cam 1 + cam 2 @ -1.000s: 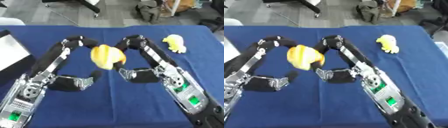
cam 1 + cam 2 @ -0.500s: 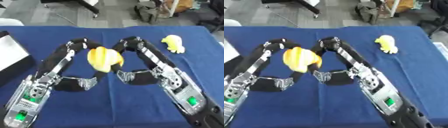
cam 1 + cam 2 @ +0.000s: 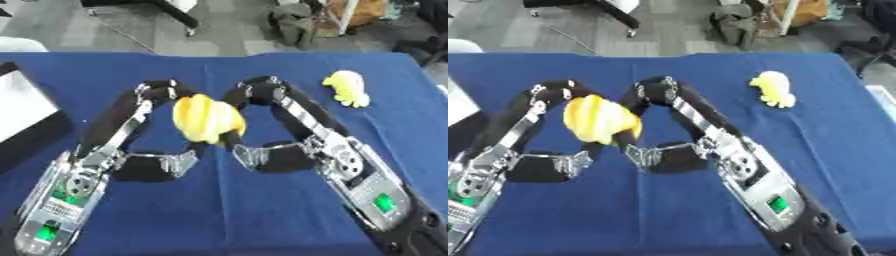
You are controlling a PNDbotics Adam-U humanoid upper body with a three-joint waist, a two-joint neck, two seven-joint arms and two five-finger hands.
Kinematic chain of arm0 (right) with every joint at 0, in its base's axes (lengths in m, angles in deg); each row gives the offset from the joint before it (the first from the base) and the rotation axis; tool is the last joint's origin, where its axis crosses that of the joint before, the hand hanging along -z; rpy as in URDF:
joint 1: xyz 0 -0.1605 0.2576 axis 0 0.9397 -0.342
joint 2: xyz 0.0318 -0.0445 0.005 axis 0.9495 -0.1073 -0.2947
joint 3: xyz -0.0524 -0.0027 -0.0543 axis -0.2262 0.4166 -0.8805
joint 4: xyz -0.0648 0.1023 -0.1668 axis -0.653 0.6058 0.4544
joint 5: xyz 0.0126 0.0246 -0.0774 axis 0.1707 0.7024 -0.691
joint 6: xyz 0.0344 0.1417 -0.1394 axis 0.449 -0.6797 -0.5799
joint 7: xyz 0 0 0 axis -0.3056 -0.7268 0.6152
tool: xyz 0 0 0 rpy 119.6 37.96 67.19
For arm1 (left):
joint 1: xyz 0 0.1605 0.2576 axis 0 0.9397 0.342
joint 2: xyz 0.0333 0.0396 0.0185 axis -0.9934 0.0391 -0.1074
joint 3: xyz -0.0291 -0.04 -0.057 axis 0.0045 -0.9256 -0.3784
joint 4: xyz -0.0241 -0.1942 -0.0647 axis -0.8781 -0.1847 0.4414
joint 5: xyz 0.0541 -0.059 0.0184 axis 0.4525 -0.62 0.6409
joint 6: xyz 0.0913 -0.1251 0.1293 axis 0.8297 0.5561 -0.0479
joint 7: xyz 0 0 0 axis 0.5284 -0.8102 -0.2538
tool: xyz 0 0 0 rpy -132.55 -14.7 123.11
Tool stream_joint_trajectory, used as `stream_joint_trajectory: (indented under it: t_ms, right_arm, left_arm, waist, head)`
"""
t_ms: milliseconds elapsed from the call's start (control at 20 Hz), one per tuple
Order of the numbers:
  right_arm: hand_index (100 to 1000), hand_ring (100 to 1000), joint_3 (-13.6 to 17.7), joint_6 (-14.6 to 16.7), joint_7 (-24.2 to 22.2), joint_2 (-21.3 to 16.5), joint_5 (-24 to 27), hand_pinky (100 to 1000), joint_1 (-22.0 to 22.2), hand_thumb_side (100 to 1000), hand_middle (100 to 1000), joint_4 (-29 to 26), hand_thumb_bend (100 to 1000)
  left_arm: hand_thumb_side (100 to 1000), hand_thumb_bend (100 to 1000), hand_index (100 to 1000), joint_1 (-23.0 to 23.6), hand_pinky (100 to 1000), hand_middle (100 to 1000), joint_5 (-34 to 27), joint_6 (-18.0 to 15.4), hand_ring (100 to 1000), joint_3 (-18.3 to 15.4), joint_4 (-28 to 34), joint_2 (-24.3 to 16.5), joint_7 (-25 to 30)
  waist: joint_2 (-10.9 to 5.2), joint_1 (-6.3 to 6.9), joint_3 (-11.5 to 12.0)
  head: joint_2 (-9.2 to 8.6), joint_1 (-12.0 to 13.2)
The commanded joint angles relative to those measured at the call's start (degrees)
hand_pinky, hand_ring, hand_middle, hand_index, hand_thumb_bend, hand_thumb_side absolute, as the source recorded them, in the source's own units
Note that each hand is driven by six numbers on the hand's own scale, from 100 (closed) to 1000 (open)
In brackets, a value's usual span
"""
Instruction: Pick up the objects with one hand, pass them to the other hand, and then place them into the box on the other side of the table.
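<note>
Left eye: left robot hand and right robot hand are both curling around the striped yellow soft toy mid-air over the blue worktop. Handover: let the receiver close fully before the giver releases.

Right eye: box is barely showing at the left edge, contents unseen. Yellow toy is lying far right.

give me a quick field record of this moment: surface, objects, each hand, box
surface: blue cloth-covered table
held object: striped yellow soft round toy, raised between both hands above the table
left hand: against the toy's left side, fingers hidden
right hand: against the toy's right side, fingers hidden
other object: small pale yellow plush toy, lying far right on the cloth
box: white-lined dark box at the left edge
</note>
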Motion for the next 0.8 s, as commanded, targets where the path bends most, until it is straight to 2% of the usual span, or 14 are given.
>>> stream_joint_trajectory:
  t_ms: [50, 250, 800]
  right_arm:
    - [175, 682, -0.01, 0.06, -0.29, -0.57, 0.41, 575, -0.69, 126, 271, -1.23, 100]
    - [175, 682, 0.03, -0.18, -0.20, -0.63, 0.57, 574, -0.69, 135, 271, -1.23, 100]
    - [174, 684, 0.06, -2.32, 0.02, -0.82, 3.01, 568, -0.27, 198, 269, -1.23, 100]
  left_arm:
    - [441, 202, 766, -0.88, 861, 615, -1.15, -0.61, 652, -0.07, 0.51, 0.20, 0.20]
    - [435, 200, 768, -0.89, 863, 622, -2.35, -1.44, 653, -0.05, 0.79, 0.08, 1.05]
    - [478, 282, 822, -0.58, 883, 687, -7.53, -2.95, 683, -0.05, 1.92, -0.21, 2.49]
  waist:
    - [-0.87, 0.11, -0.09]
    - [-0.84, 0.11, -0.09]
    - [-0.83, 0.13, -0.07]
  head:
    - [-0.14, 0.12]
    - [-0.14, 0.13]
    - [-0.14, -0.30]
